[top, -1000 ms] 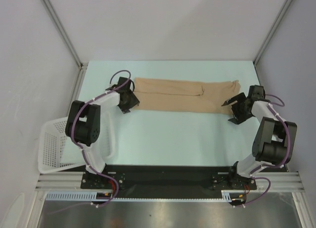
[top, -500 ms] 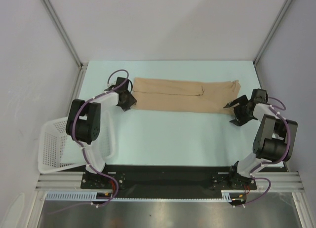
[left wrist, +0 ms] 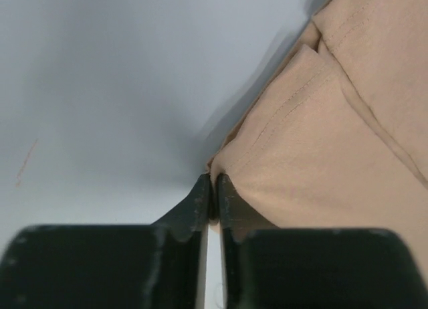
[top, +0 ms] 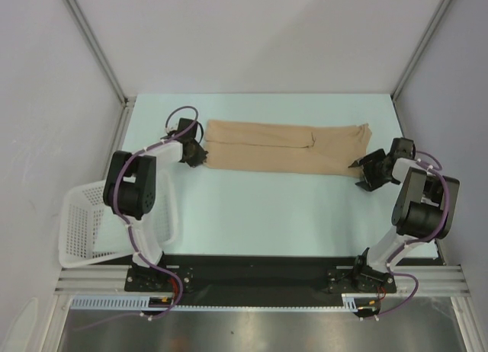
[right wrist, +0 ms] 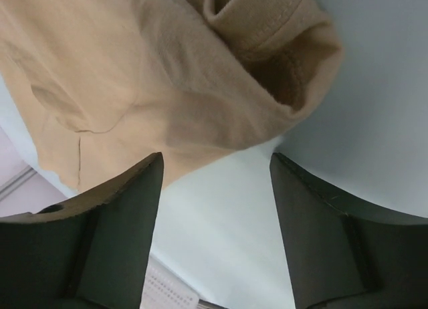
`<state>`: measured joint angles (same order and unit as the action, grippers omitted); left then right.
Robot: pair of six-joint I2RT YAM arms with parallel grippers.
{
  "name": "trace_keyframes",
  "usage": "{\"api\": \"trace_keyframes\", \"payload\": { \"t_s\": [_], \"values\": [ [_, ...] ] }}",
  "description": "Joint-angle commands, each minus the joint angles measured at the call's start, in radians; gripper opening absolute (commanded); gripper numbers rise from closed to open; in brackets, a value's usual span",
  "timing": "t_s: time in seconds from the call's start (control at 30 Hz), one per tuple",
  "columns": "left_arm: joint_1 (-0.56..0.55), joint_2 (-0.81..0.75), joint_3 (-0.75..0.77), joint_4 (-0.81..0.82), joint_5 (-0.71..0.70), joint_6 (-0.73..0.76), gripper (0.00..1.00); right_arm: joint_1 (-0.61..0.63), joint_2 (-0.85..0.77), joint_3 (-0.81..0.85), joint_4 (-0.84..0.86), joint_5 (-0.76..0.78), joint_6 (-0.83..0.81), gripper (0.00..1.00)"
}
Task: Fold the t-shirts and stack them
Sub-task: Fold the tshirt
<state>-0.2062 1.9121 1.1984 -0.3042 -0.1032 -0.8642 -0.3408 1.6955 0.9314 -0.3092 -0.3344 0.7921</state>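
Top external view: nearest, at the left edge, a white plastic lattice basket (top: pixel 84 222) sits tilted, partly over the pale blue-green table (top: pixel 267 215). Farther back, a plain tan cloth t-shirt (top: pixel 282 148), folded into a long narrow band, lies flat across the table from left to right. The left end effector (top: pixel 199 159) is at the band's left near corner; in the left wrist view its fingers are narrowed to a thin slit, tips pinching that corner. The right end effector (top: pixel 361 175) is at the band's right end; in the right wrist view its fingers stand wide apart, just near of the rolled cloth edge, not gripping it.
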Motion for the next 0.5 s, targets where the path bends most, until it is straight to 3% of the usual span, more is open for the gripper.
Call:
{"api": "trace_keyframes", "payload": {
  "t_s": [0.0, 0.03, 0.07, 0.13, 0.23, 0.47],
  "values": [
    [0.010, 0.034, 0.027, 0.002, -0.024, 0.043, 0.07, -0.006, 0.039, 0.020, 0.050, 0.014, -0.011, 0.70],
    [0.010, 0.042, 0.044, -0.003, -0.026, 0.059, 0.00, -0.004, 0.058, 0.026, 0.051, 0.011, -0.013, 0.54],
    [0.010, 0.044, 0.049, -0.021, -0.029, 0.063, 0.00, -0.004, 0.065, 0.036, 0.051, 0.012, -0.013, 0.46],
    [0.008, 0.025, 0.038, -0.029, -0.029, 0.065, 0.00, -0.004, 0.084, 0.046, 0.053, 0.026, -0.013, 0.40],
    [-0.004, -0.010, 0.001, -0.030, -0.018, 0.067, 0.00, -0.004, 0.116, 0.086, 0.055, 0.047, -0.042, 0.38],
    [-0.062, -0.067, -0.082, -0.039, 0.003, 0.060, 0.00, -0.007, 0.228, 0.276, 0.004, 0.061, -0.152, 0.08]
  ]
}}
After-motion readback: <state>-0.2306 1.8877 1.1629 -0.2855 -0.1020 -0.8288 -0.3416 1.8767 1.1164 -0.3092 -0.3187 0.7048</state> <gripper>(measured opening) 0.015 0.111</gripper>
